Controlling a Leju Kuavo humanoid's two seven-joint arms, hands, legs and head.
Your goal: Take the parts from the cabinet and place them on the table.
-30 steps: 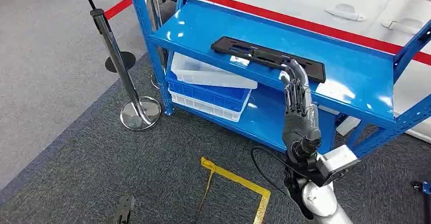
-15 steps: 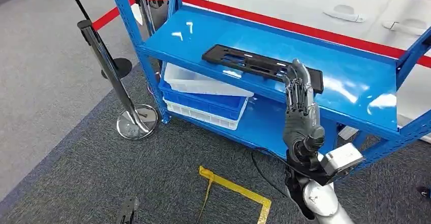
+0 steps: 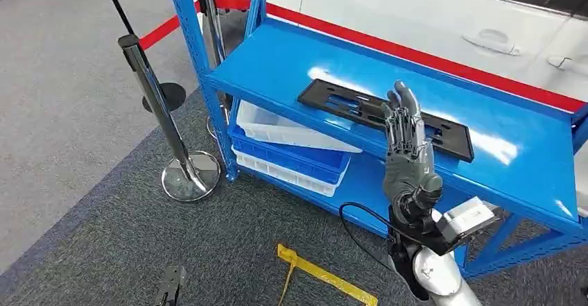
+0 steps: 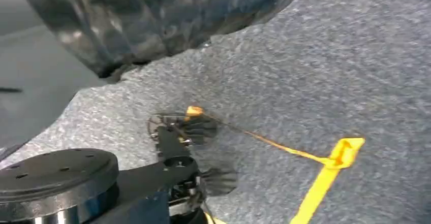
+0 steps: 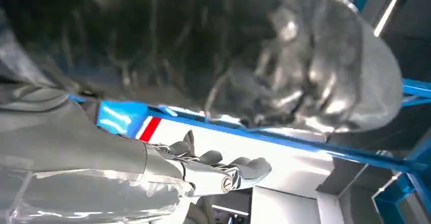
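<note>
A long black slotted part (image 3: pixel 340 103) lies flat on the top shelf of the blue cabinet (image 3: pixel 277 63). My right hand (image 3: pixel 408 146) is raised in front of the shelf's front edge, fingers straight and apart, holding nothing. Its fingertips (image 3: pixel 404 98) overlap the part's right half in the head view; I cannot tell whether they touch it. In the right wrist view the same hand (image 5: pixel 213 169) shows with extended fingers under a blue cabinet beam (image 5: pixel 305 137). My left hand (image 3: pixel 170 286) hangs low over the carpet, with its fingers too dark to read.
On the lower shelf sit a white tray (image 3: pixel 291 127) and a blue bin (image 3: pixel 291 150). A chrome stanchion (image 3: pixel 163 119) with a round base stands left of the cabinet. Behind it run a red belt (image 3: pixel 416 55) and a white car (image 3: pixel 430 7). Yellow tape (image 3: pixel 326 278) marks the carpet.
The whole picture has shifted, so the camera moved. Against the part, my right hand now stands nearer its middle than its right end, still open.
</note>
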